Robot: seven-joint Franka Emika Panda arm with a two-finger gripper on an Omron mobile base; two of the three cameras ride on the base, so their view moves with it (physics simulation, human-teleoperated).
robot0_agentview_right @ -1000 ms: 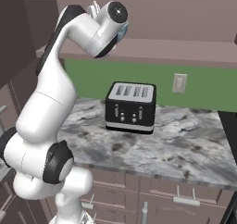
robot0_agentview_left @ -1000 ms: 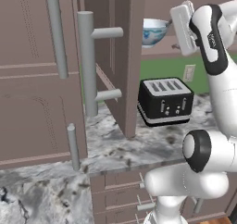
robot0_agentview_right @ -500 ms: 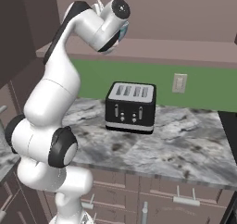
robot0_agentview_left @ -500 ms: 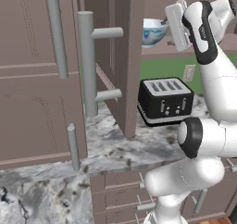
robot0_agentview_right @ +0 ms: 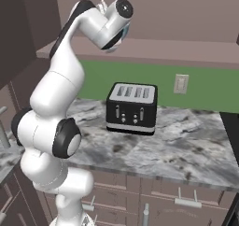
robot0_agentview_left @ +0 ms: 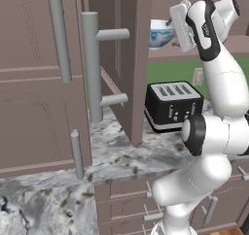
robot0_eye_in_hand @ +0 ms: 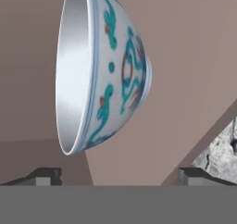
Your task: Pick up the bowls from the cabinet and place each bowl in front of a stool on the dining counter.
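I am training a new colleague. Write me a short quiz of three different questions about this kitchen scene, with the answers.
1. True or false: the open jaws already hold the round white porcelain bowl with the blue-green pattern.
2. On what does the black four-slot toaster stand? A) the grey marbled stone counter B) the brown wooden cabinet shelf
3. Fill in: the wall behind the toaster is painted ____.

Key: 1 false, 2 A, 3 green.
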